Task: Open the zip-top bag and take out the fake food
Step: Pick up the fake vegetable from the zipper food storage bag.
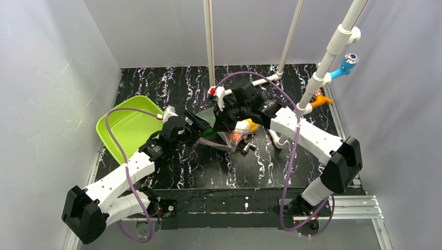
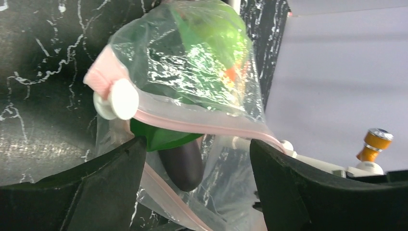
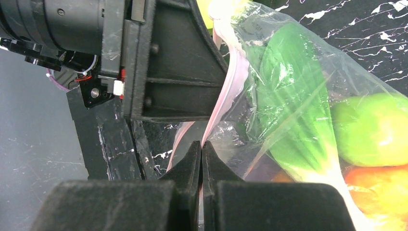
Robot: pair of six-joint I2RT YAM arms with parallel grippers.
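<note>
While the right fingers (image 3: 191, 166) pinch the pink zip strip (image 3: 232, 84), hanging the clear crinkly zip-top bag (image 2: 192, 62) of plastic toy produce (image 3: 288, 96) above the black marbled desk (image 1: 208, 172), the left fingers (image 2: 115, 168) gape empty at its mouth, ready to grip.

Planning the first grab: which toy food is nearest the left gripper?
The dark purple eggplant, at the zip-top bag's mouth between the left gripper's jaws; green leaf and orange piece sit deeper.

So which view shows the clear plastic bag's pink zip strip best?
Left wrist: the pink zip strip runs across the frame, its white round slider at one end. Right wrist shows only a stretch pinched in the shut right gripper. Top external: it cannot be made out.
</note>
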